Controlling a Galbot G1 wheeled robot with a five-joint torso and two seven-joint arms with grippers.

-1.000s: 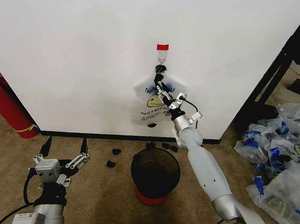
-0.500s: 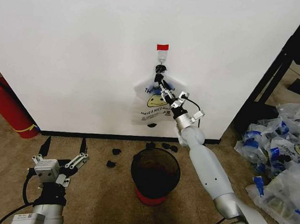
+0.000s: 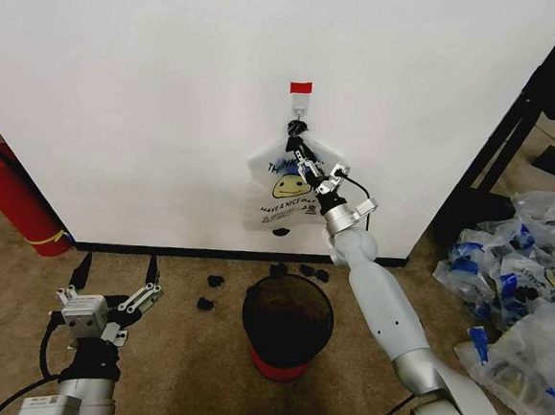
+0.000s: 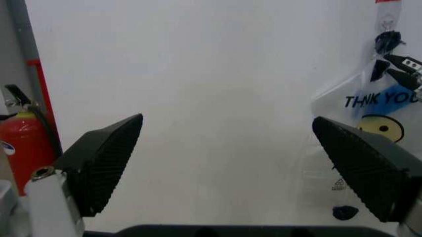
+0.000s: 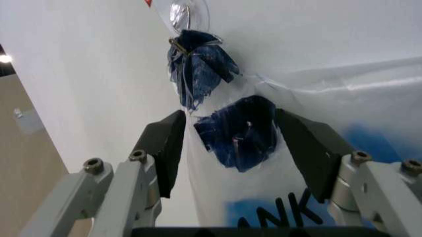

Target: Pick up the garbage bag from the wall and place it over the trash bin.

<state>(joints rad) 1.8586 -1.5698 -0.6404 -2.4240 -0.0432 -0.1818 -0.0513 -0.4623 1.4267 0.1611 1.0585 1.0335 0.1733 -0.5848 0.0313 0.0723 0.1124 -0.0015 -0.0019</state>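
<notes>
Overhead, the thin white "THANK YOU" plastic bag (image 3: 287,184) hangs on the white wall (image 3: 152,92), above the dark mesh bin (image 3: 287,324) on tan carpet. Left claw (image 4: 231,168): gaping, idle, low beside a red extinguisher (image 4: 20,148). Right claw (image 5: 240,148): open astride the bag's blue knot; closing off-centre could tear film.
</notes>
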